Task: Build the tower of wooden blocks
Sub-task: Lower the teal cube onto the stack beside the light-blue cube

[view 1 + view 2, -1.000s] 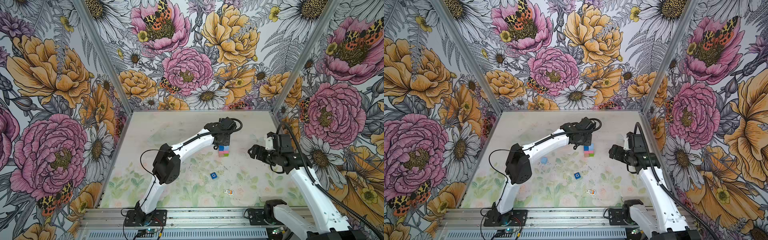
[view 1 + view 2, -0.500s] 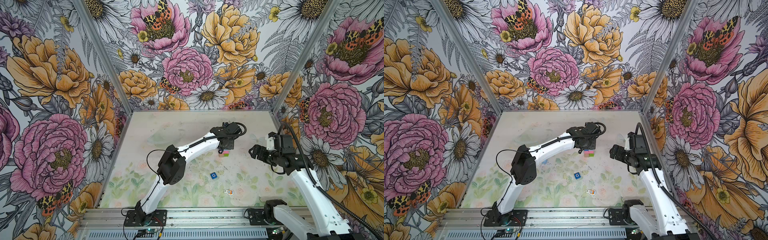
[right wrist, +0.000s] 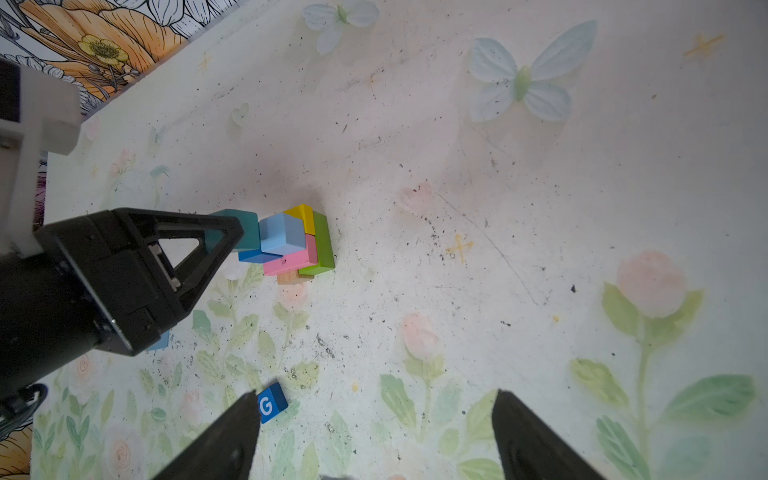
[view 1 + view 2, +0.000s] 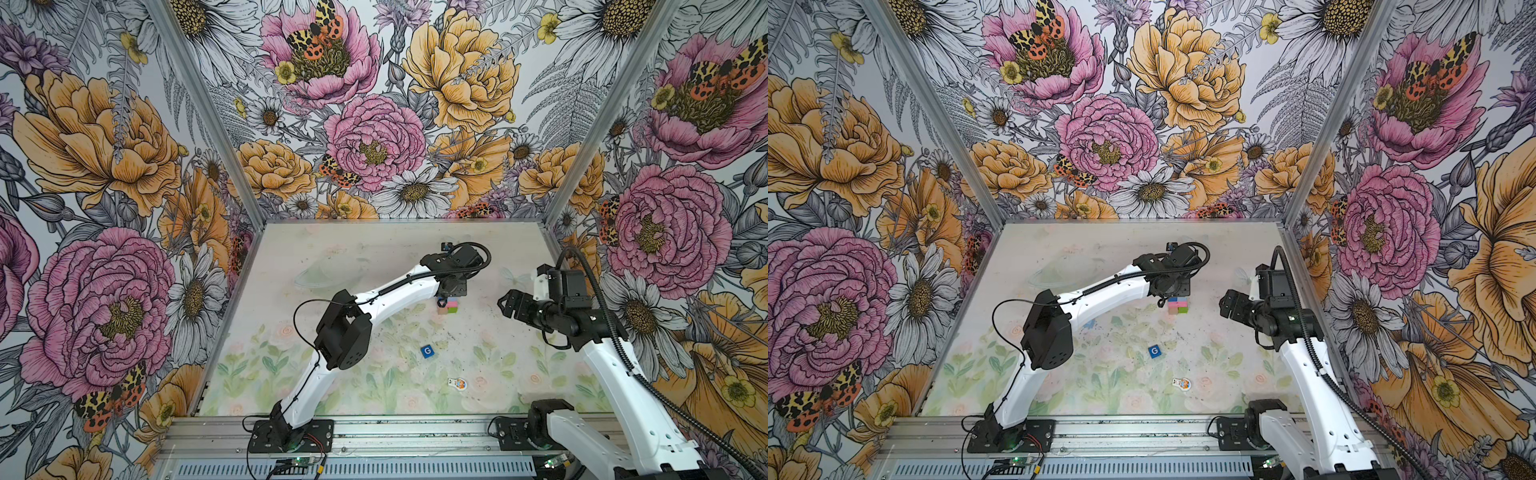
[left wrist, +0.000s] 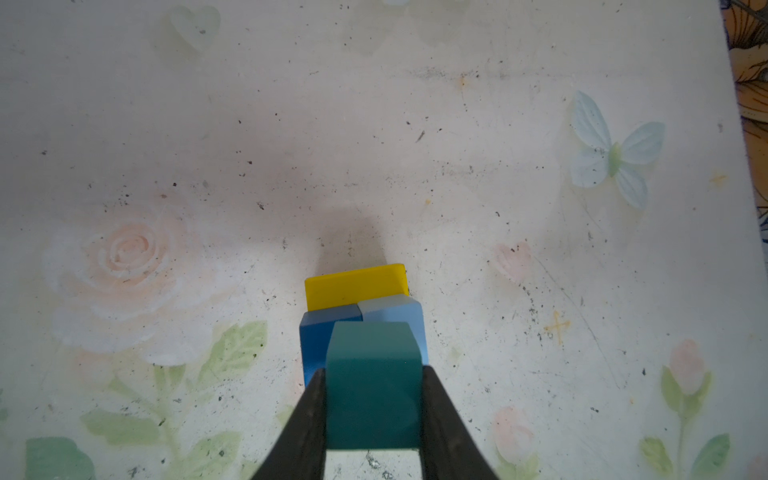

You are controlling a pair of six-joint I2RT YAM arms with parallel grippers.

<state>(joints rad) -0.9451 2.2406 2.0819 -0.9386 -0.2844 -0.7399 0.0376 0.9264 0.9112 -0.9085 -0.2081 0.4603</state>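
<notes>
The tower (image 4: 448,306) (image 4: 1178,306) stands mid-table. It has a plain-wood block (image 3: 291,277) at the bottom and pink (image 3: 291,259), green (image 3: 324,249) and yellow (image 5: 355,284) oblongs above. A dark blue cube (image 5: 318,336) and a light blue cube (image 5: 395,313) sit on top. My left gripper (image 5: 373,372) is shut on a teal cube (image 5: 372,399) over the two blue cubes; contact cannot be told. My right gripper (image 3: 374,395) hangs open and empty to the tower's right. The G cube (image 4: 427,351) (image 3: 272,404) lies alone nearer the front.
A flat white-and-orange cartoon figure (image 4: 457,383) (image 4: 1182,384) lies near the front edge. Another light blue block (image 3: 160,340) shows partly under the left arm. Flowered walls close the table on three sides, and the arm bases sit on the front rail.
My left gripper has carried the teal cube rightward and down over the tower's top, now covering the upper blocks from above. The right arm has not moved.
</notes>
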